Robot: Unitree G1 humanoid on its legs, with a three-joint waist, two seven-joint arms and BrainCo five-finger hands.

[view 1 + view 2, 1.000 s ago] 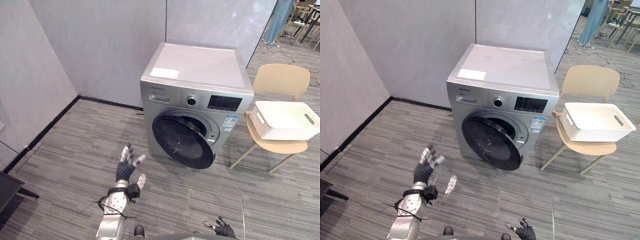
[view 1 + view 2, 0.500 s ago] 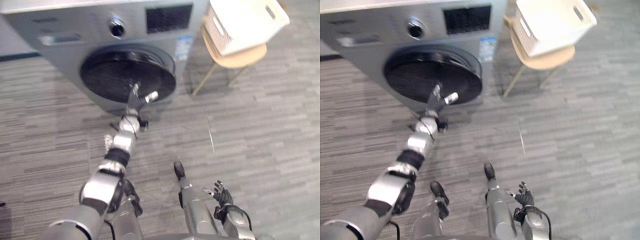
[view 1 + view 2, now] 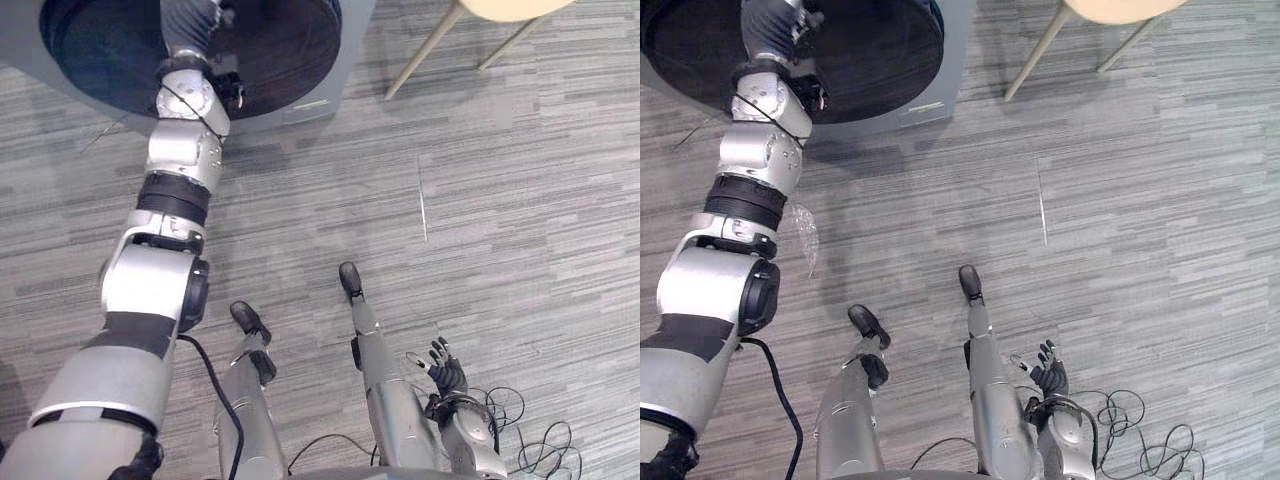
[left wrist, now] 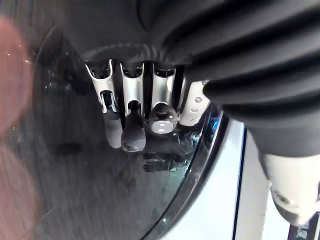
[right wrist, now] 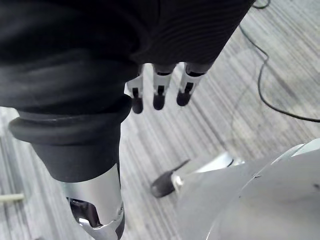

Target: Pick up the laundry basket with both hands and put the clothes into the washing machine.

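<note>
Glass door (image 4: 65,190) lies just past the left hand (image 4: 132,100); right hand (image 3: 447,372) hangs slack.

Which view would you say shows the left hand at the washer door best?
The left wrist view: fingers of the left hand stretch close over the washer door. Both eye views catch its dark cover at their top edge.

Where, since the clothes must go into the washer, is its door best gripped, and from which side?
Probably the rim of the door, not the glass: the glass is smooth and bulging, while the shiny rim gives an edge to hook. The left hand is at the glass right beside that rim, so come from the front and curl the fingers over the rim there.
</note>
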